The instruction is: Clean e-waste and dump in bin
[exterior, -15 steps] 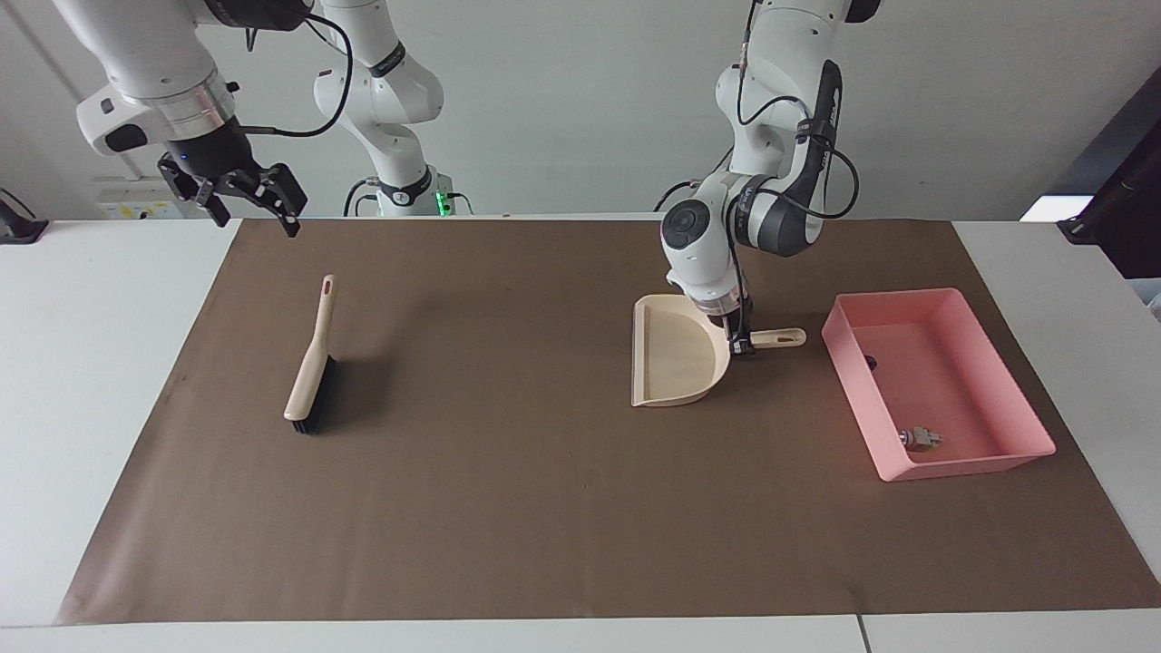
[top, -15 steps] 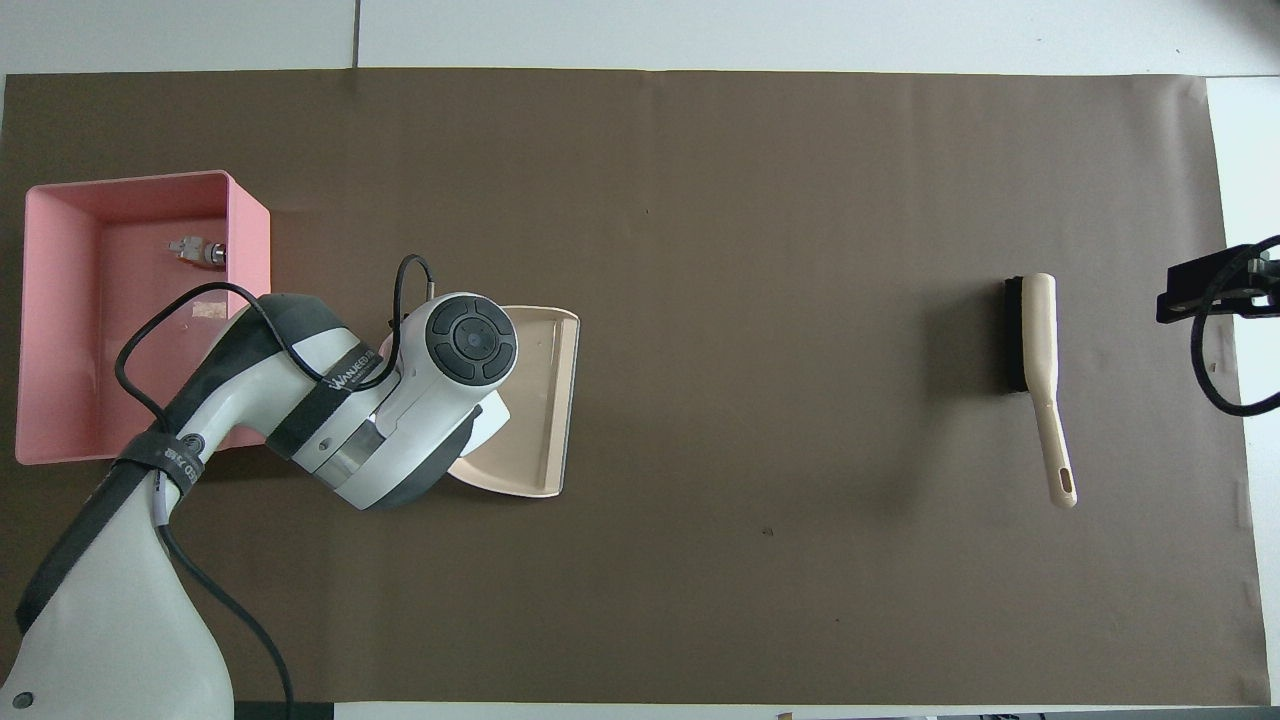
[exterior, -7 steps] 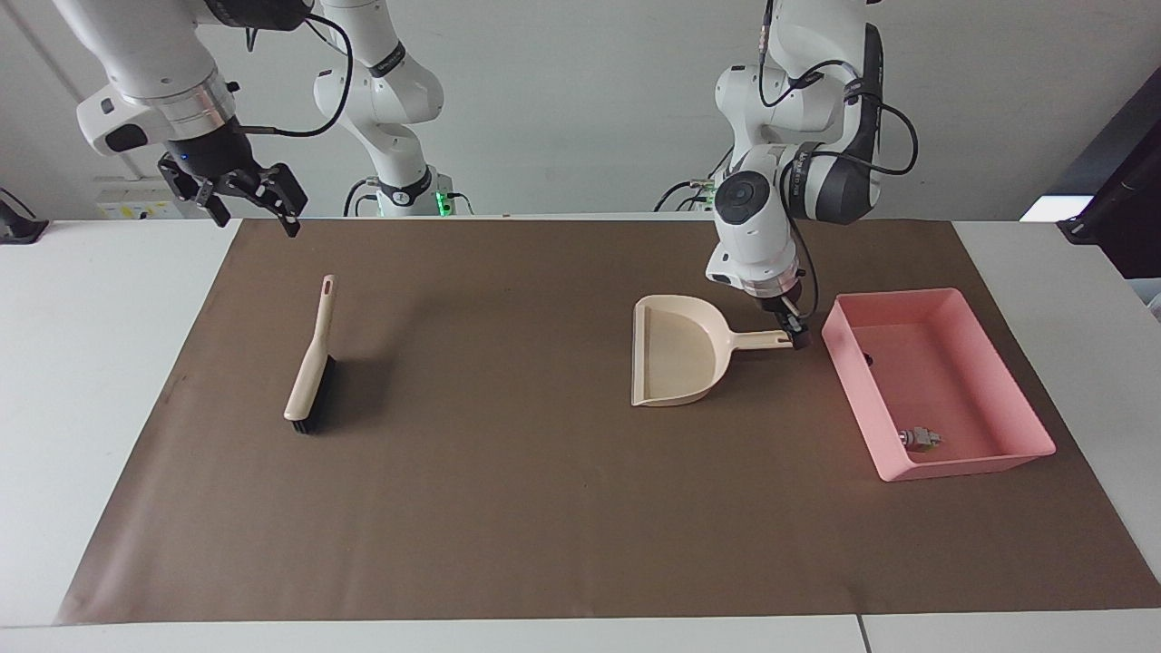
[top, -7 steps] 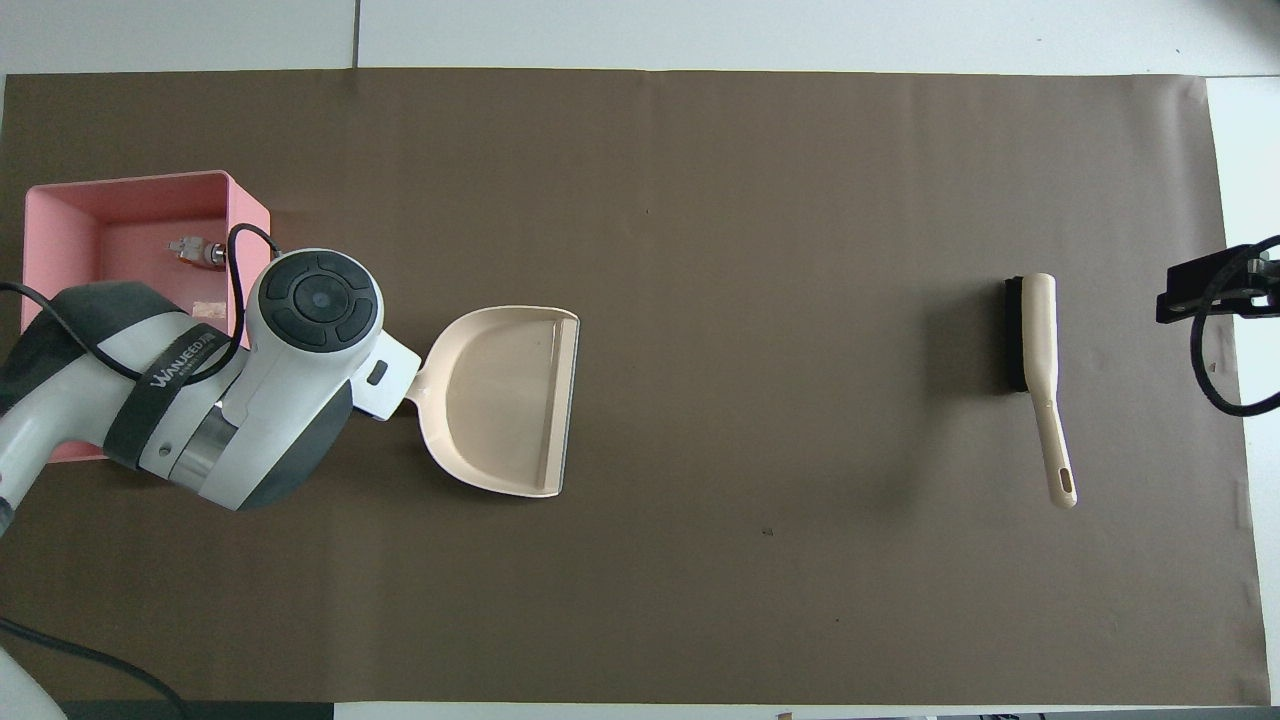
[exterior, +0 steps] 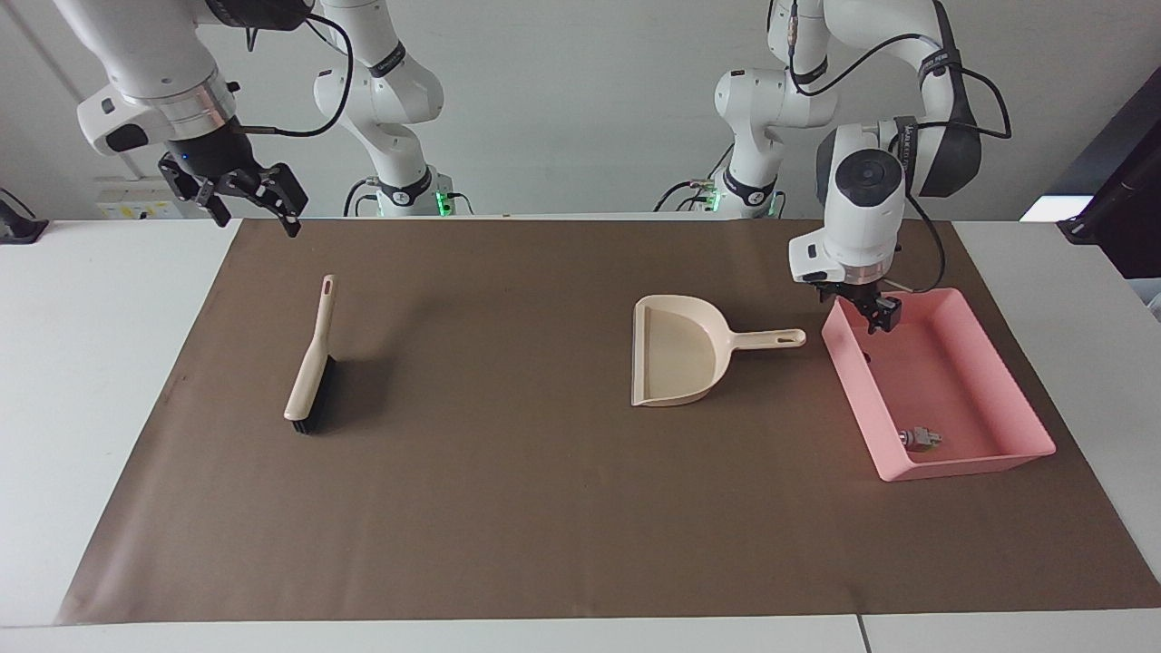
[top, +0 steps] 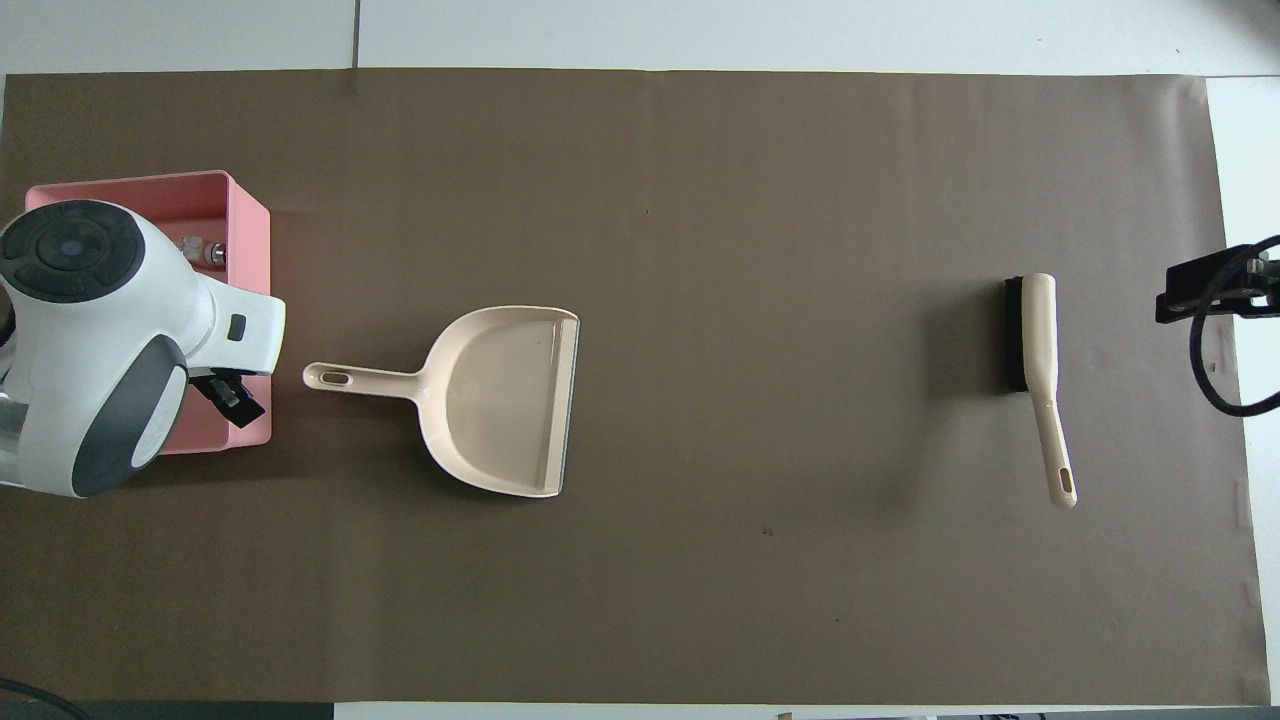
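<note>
The pink bin [exterior: 963, 461] stands at the left arm's end of the mat; in the overhead view [top: 254, 262] the left arm covers most of it. In it lie the white-grey e-waste bit [exterior: 919, 438], which also shows in the overhead view [top: 203, 251], and a small black bit [exterior: 870, 360]. My left gripper [exterior: 866, 313] hangs open and empty over the bin's end nearer the robots; it also shows in the overhead view [top: 230, 395]. My right gripper [exterior: 249, 204] waits open, high over the mat's edge at the right arm's end.
The beige dustpan [exterior: 680, 355] lies flat on the brown mat beside the bin, its handle pointing at the bin; it also shows in the overhead view [top: 505, 400]. A beige hand brush [exterior: 311, 363] with black bristles lies toward the right arm's end.
My left gripper has let go of the dustpan's handle, risen and moved over the bin. The dustpan stays where it was. The right arm has not moved.
</note>
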You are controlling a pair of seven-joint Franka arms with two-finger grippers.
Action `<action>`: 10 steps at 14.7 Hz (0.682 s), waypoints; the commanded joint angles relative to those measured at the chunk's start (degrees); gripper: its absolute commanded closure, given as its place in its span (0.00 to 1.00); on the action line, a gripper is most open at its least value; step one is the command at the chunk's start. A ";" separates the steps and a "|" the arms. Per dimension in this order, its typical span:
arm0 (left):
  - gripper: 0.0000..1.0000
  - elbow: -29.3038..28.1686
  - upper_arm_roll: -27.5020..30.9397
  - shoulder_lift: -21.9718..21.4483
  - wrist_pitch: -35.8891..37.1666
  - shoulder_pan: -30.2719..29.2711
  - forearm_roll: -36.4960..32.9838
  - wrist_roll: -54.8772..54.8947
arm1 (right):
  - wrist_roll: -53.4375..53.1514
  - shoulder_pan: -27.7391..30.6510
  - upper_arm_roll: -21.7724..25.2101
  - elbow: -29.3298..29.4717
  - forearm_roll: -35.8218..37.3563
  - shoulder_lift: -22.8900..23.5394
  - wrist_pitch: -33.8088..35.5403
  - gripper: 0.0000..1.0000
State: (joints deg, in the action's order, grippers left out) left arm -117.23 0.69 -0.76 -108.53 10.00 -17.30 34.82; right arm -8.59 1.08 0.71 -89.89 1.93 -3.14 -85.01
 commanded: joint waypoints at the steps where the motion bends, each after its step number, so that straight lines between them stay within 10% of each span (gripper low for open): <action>1: 0.02 1.99 -0.34 -0.56 1.48 -4.01 4.55 -5.18 | 1.20 0.41 -0.18 -0.38 -0.96 -0.55 -0.24 0.00; 10: 0.02 18.86 -0.34 1.46 13.16 -9.82 15.00 -23.98 | 0.76 0.59 -0.09 -0.20 -0.61 -0.46 0.28 0.00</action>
State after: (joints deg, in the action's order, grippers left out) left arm -102.87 0.80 -0.65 -98.80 1.74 -5.55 16.39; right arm -8.59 1.11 0.72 -89.89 1.93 -3.14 -85.01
